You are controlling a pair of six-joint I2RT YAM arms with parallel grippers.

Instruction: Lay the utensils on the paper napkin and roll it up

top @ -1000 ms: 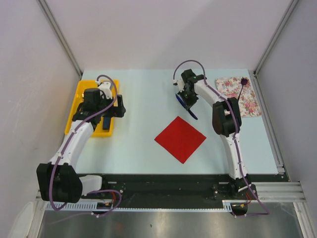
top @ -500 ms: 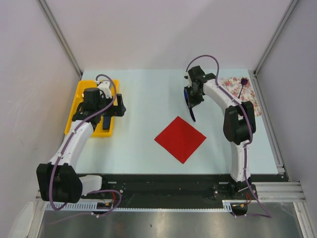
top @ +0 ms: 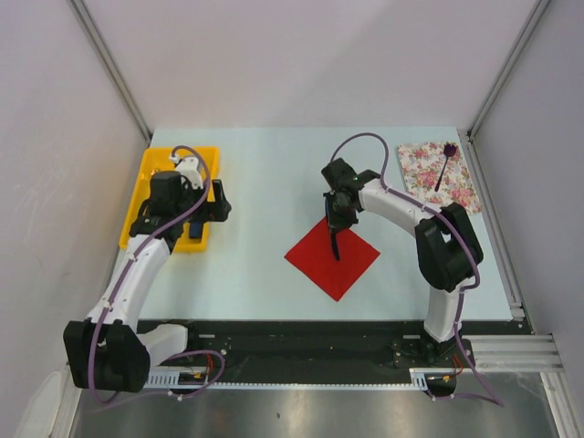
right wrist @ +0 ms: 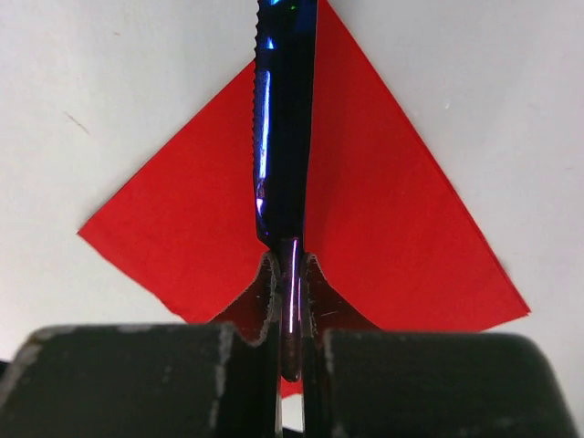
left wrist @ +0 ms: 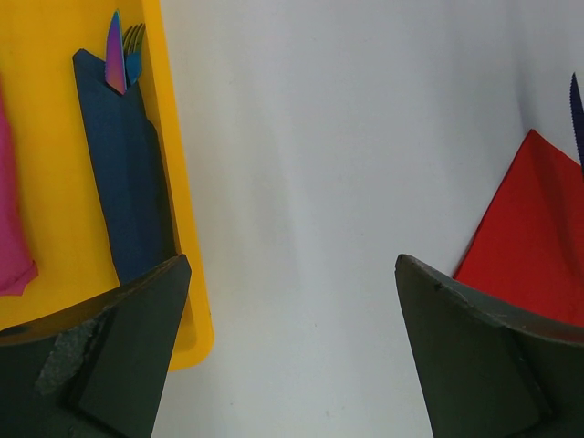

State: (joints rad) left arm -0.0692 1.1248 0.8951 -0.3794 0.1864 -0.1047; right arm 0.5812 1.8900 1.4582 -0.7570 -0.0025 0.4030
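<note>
The red paper napkin [top: 332, 255] lies as a diamond on the table, also in the right wrist view [right wrist: 383, 228] and at the right edge of the left wrist view [left wrist: 538, 237]. My right gripper [top: 336, 222] is shut on a dark blue knife [right wrist: 285, 119] by its handle, its serrated blade held over the napkin's upper corner. My left gripper [top: 217, 198] is open and empty beside the yellow tray [top: 153, 178]. A dark blue napkin roll with a fork in it [left wrist: 123, 173] and a pink piece [left wrist: 11, 210] lie in the tray. A dark purple utensil [top: 445, 161] lies on the flowered sheet [top: 429, 169].
The yellow tray [left wrist: 182, 228] sits at the table's left edge. The flowered sheet lies at the back right corner. Metal frame posts run along both sides of the table.
My right gripper has carried the knife from the back of the table forward and left, to above the napkin's upper corner. My left arm has hardly moved.
</note>
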